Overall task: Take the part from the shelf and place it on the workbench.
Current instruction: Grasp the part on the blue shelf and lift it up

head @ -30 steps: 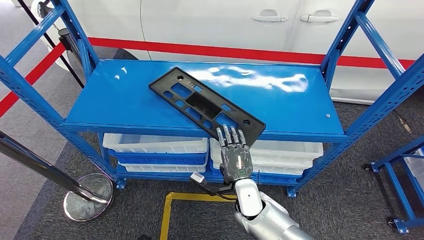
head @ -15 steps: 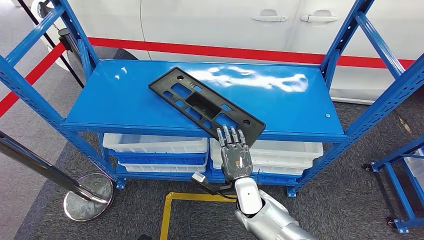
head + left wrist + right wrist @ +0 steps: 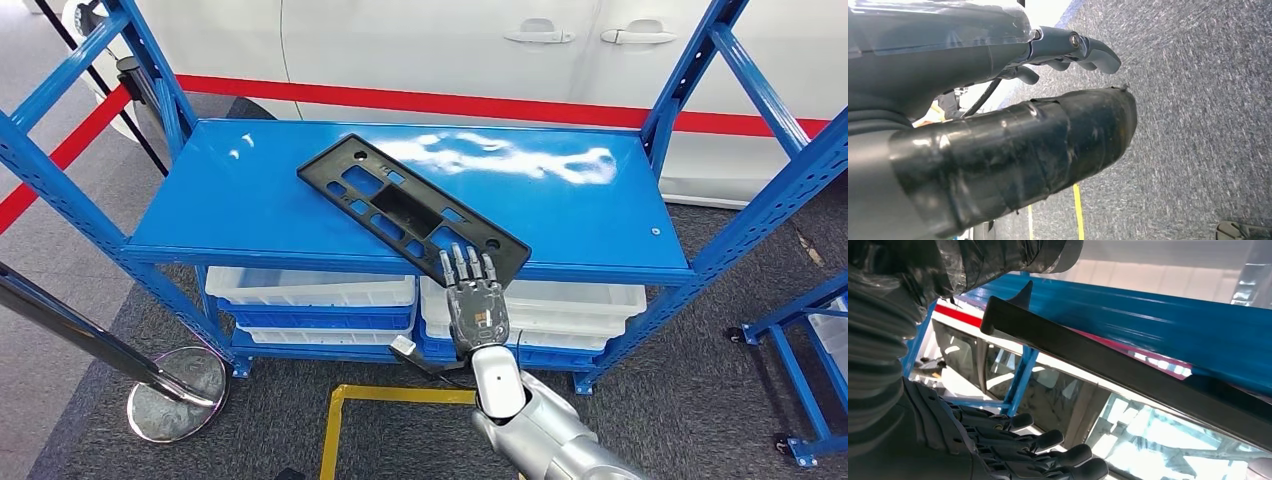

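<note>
A white car (image 3: 420, 50) behind a red barrier belt stands beyond the blue shelf (image 3: 250, 200). White bins (image 3: 310, 290) sit on the lower level. The black part (image 3: 410, 208) lies slantwise on the shelf top, its near right corner jutting over the front edge. The right hand (image 3: 474, 300) reaches up at that corner, fingers straight and apart, holding nothing. The left hand (image 3: 1068, 50) hangs over grey carpet, fingers open, holding nothing.

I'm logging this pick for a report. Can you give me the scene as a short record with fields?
part: black plastic panel, lying flat and askew on the shelf, its near corner past the front edge
shelf: blue metal rack
right hand: fingers apart, raised at the panel's near corner, not gripping it
left hand: hanging over grey carpet, holding nothing
below the shelf: white bins
</note>
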Available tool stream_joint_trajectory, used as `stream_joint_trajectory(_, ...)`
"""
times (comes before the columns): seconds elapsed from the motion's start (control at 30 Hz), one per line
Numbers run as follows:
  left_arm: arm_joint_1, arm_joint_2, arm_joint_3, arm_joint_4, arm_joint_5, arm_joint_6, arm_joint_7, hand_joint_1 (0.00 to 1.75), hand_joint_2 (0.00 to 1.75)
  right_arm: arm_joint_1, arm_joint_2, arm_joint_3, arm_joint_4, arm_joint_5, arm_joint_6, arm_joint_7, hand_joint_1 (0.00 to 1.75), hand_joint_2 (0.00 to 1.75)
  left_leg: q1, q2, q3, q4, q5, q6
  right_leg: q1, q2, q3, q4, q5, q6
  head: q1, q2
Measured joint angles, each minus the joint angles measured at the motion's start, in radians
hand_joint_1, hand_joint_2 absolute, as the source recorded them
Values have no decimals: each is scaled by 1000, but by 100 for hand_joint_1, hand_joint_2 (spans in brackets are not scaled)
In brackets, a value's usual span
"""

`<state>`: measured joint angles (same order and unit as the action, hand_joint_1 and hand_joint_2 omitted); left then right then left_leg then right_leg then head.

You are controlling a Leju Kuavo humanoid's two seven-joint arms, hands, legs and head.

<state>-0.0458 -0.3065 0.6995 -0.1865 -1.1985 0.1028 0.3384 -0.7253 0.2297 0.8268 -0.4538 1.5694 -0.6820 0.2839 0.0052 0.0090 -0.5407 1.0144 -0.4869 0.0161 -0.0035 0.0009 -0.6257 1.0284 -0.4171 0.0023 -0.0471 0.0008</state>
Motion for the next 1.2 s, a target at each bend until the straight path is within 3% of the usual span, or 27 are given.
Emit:
stream_joint_trajectory(0.5,0,7,-18,0,-35,-27,-18,0,0,-75,4,-60,115,-2,93,35,0,175,0,0,0,1,0,0,0,0,0,0,0,0,0,0)
stream_joint_trajectory(0.97,-1,10,-19,0,-47,-35,-21,0,0,-78,3,-96,146,-10,89,29,0,175,0,0,0,1,0,0,0,0,0,0,0,0,0,0)
stream_joint_trajectory(1.17,-1,11,-19,0,-55,-36,-18,0,0,-77,3,-110,147,-11,52,-16,0,175,0,0,0,1,0,0,0,0,0,0,0,0,0,0)
stream_joint_trajectory(1.2,-1,11,-19,0,-58,-36,-18,0,0,-77,3,-113,147,-11,45,-26,11,175,0,0,0,1,0,0,0,0,0,0,0,0,0,0)
